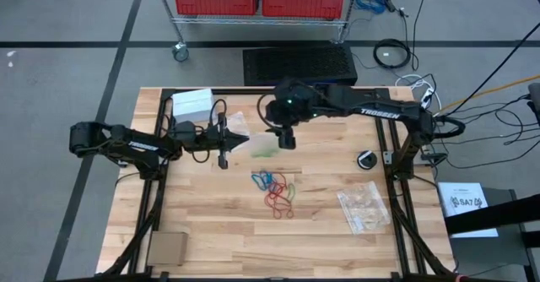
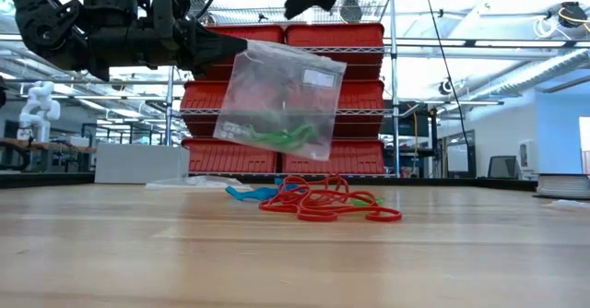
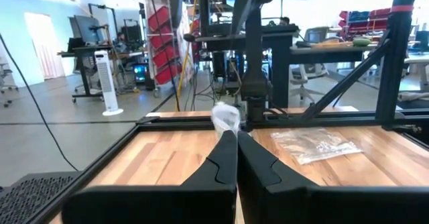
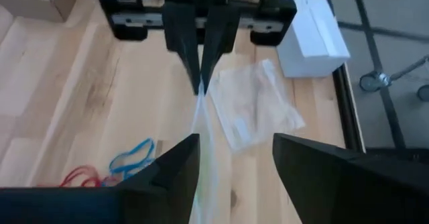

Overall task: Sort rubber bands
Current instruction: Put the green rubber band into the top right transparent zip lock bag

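The left gripper (image 1: 239, 139) is clenched on the top edge of a clear bag (image 2: 277, 100), holding it up in the air above the wooden table (image 1: 211, 223) so that it hangs free; a few green rubber bands (image 2: 281, 138) already sit in the bottom of that bag. The right gripper (image 1: 287, 138) hovers just above the bag's mouth with its fingers spread apart and nothing between them, so it looks to have just let something go, though I cannot say what. The rest of the rubber bands (image 1: 275, 188) lie in a loose tangle on the table, just in front of the hanging bag: mostly red loops with some blue ones (image 2: 253, 194) and what looks like a bit of green among them. Another clear bag (image 4: 258, 106) lies flat on the table behind the left gripper, and a third one (image 1: 364, 208) lies well apart toward the right side; whether either holds any bands is hard to tell. So the green sort seems to be under way, while the red and blue bands are not yet bagged, and most of the job is left.
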